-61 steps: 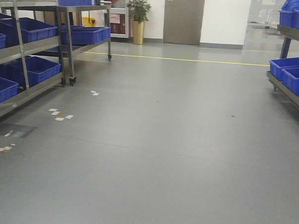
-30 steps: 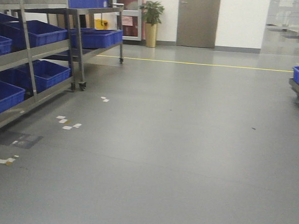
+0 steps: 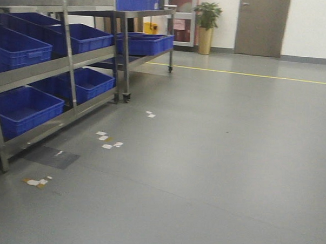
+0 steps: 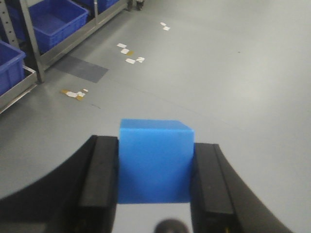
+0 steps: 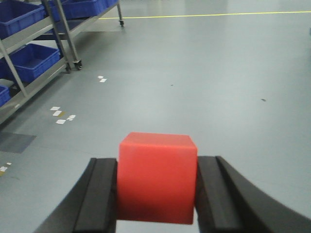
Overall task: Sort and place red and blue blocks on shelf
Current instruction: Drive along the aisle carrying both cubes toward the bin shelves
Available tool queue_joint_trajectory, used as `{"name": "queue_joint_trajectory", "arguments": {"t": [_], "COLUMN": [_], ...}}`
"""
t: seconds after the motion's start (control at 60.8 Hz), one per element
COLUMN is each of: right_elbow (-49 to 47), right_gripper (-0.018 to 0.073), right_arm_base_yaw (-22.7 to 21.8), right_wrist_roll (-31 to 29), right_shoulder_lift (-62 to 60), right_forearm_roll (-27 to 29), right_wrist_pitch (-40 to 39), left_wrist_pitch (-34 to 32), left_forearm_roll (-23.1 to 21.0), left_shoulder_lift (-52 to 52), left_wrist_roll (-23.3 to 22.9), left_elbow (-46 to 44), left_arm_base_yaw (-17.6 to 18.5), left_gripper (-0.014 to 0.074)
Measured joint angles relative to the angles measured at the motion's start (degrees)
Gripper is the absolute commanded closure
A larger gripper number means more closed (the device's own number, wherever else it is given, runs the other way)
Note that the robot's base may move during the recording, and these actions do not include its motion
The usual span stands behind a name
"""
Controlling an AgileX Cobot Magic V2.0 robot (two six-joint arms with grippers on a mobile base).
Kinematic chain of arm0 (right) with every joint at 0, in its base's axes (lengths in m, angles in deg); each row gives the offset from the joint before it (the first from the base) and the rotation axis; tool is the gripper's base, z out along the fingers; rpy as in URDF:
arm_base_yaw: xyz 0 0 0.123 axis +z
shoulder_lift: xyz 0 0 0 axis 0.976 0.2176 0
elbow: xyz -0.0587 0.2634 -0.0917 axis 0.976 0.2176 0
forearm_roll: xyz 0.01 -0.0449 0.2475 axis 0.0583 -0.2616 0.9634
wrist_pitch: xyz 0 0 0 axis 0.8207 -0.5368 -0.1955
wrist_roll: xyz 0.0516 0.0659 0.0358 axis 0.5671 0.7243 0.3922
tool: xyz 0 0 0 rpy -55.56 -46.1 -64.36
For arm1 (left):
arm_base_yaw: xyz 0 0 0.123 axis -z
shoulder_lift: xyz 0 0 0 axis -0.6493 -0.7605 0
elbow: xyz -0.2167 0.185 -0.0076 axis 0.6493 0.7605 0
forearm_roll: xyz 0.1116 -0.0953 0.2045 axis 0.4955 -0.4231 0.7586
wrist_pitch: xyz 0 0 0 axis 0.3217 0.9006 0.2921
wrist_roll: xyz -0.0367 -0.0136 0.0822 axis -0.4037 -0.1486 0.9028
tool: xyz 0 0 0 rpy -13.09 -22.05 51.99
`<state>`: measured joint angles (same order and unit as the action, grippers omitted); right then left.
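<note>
1. The small matte mid-blue cube is clamped between the black left fingers, which are closed on two opposite side faces. Its top and front faces are free, and it reaches a little ahead of the fingertips.
2. The small matte bright-red cube is held the same way by the black right fingers, pressed in from both sides with its top and front faces bare.
3. Both cubes look light and rigid, with dull surfaces that should not slip against the pads, and nothing about them suggests they are fragile. The flat, parallel side faces are the natural place to hold them. Each grip already sits across the middle of those faces, so the cubes should have little tendency to twist or pivot.
4. Being cubes, neither has a long axis. Each sits square to its pads, top face roughly level and one flat face pointing straight forward, away from the fingers and out over the grey floor.
5. The multi-tier brushed-steel shelf, loaded with large blue plastic bins, stands ahead and to the left of both pairs of fingers, well apart from them. Neither cube is on it yet.
6. Since the faces are square, either cube should rest stably on its flat underside once it is over a level part of the shelf. The orientation about the vertical hardly matters.
</note>
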<state>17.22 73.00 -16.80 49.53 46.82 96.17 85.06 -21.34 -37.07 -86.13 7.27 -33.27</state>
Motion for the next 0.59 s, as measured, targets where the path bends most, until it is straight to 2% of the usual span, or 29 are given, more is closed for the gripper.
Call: {"name": "queue_joint_trajectory", "arguments": {"t": [0.592], "right_elbow": [0.0], "right_gripper": [0.0502], "right_arm_base_yaw": [0.0], "right_wrist_roll": [0.0], "right_shoulder_lift": [0.0], "right_forearm_roll": [0.0], "right_wrist_pitch": [0.0], "left_wrist_pitch": [0.0], "left_forearm_roll": [0.0], "left_shoulder_lift": [0.0], "left_wrist_roll": [0.0], "left_elbow": [0.0], "left_arm_base_yaw": [0.0], "left_gripper": [0.0474]}}
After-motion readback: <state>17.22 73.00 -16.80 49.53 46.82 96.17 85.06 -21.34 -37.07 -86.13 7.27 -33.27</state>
